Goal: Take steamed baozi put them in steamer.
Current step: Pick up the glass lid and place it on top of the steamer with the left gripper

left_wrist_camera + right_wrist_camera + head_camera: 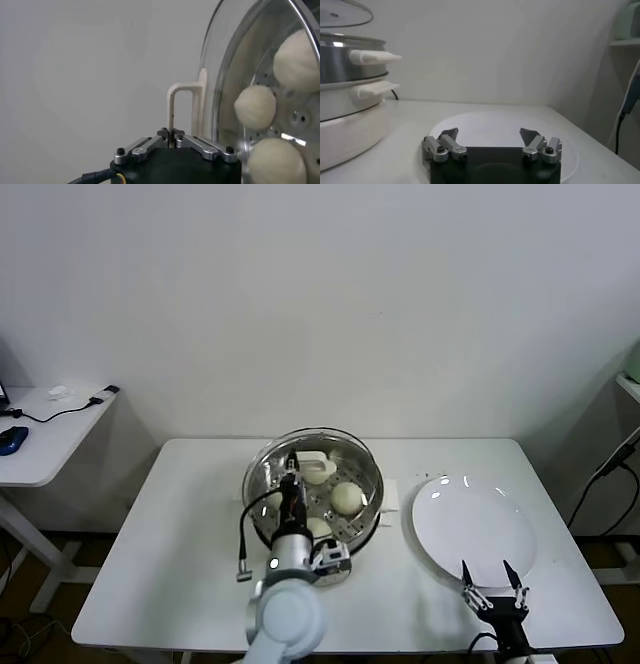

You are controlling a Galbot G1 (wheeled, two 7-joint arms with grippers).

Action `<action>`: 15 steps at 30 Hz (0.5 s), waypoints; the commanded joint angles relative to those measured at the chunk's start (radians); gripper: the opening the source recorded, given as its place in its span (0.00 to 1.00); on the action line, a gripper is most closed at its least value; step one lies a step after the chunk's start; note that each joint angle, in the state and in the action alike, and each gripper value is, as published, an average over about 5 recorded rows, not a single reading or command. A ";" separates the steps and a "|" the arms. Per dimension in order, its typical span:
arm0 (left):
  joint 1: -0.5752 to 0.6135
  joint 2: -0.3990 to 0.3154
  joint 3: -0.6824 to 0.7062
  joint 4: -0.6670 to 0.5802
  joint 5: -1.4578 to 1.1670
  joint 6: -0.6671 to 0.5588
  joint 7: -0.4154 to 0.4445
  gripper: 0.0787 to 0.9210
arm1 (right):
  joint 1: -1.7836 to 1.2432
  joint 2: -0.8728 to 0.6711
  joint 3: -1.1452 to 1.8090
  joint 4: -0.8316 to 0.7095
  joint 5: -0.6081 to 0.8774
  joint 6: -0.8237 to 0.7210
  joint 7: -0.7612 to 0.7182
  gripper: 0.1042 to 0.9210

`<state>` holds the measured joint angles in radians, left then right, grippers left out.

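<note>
Over on the left side of the white table (180,514), the left gripper (291,467) is up above the steamer (262,474), its fingers pinched tight on the cream handle (181,100) of the round glass lid (225,75). The wrist view shows it plainly: the lid is roughly level in the grip, held over the pot rather than seated on it, and the steamed baozi (255,106) show through the glass, three domed cream buns on the perforated tray. From the head view, buns are visible down inside the shiny steel pot, one near the far rim, one at the middle right (347,497), one closer in (319,527); the arm hides part of the tray, so a fourth cannot be made out.

Moving right, the steamer sits at mid-table on its white base (345,135), its side handles (372,56) sticking out toward the flat white plate (470,529). The plate lies just beside the steamer, not touching it as far as one can see.

Right again, at the table's near edge, the right gripper (492,586) hovers low by the plate's near rim, jaws spread wide apart, nothing between them.
</note>
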<state>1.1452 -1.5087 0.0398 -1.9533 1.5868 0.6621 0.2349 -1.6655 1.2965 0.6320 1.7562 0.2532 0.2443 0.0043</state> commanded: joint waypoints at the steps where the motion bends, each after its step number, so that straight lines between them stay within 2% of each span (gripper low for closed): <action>1: -0.016 -0.098 0.048 0.088 0.065 0.013 0.000 0.07 | 0.001 -0.004 0.001 -0.020 0.012 0.011 0.001 0.88; 5: -0.010 -0.120 0.053 0.104 0.092 0.008 -0.007 0.07 | 0.001 -0.006 0.003 -0.024 0.012 0.016 0.002 0.88; 15: 0.007 -0.097 0.003 0.111 0.158 -0.010 -0.009 0.07 | 0.000 -0.001 -0.001 -0.032 0.011 0.037 0.007 0.88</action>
<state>1.1501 -1.5867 0.0648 -1.8654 1.6841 0.6574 0.2274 -1.6644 1.2937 0.6343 1.7310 0.2630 0.2730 0.0104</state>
